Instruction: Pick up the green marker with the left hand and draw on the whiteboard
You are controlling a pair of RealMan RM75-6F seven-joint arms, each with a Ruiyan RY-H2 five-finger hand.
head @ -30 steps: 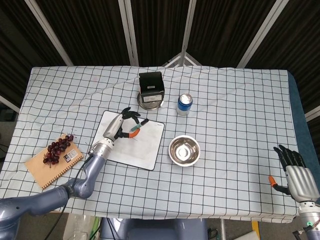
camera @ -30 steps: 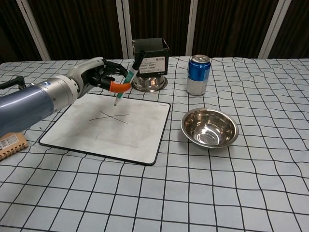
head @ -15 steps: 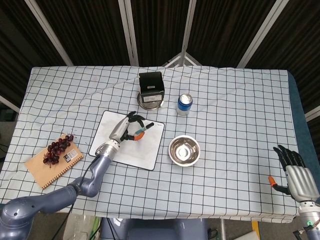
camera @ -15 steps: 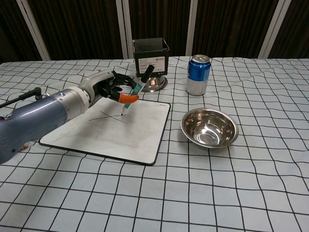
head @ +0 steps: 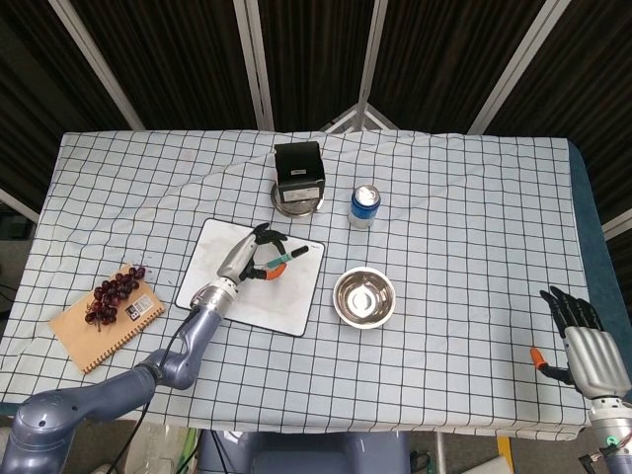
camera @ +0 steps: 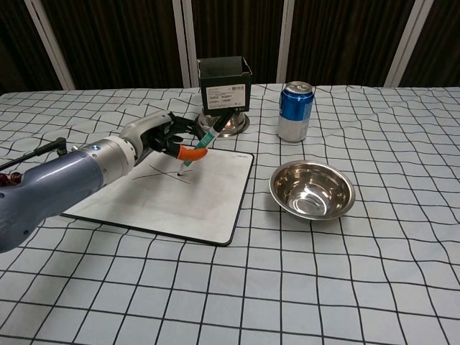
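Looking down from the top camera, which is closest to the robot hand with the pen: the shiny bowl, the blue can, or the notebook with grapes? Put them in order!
From the left robot hand holding the green marker:
1. Shiny bowl, just past the whiteboard's edge, towards the robot's right.
2. Blue can, farther back on that side.
3. Notebook with grapes, at the table's other edge. It is farther than the can.

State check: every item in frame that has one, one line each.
left robot hand: holds the green marker
green marker: tilted, tip down at the whiteboard
whiteboard: flat on the table, crossed lines drawn on it
right robot hand: empty, fingers apart
soda can: upright, top unclear
steel bowl: upright, empty
black box: upright on a round metal base
notebook: closed, grapes on top
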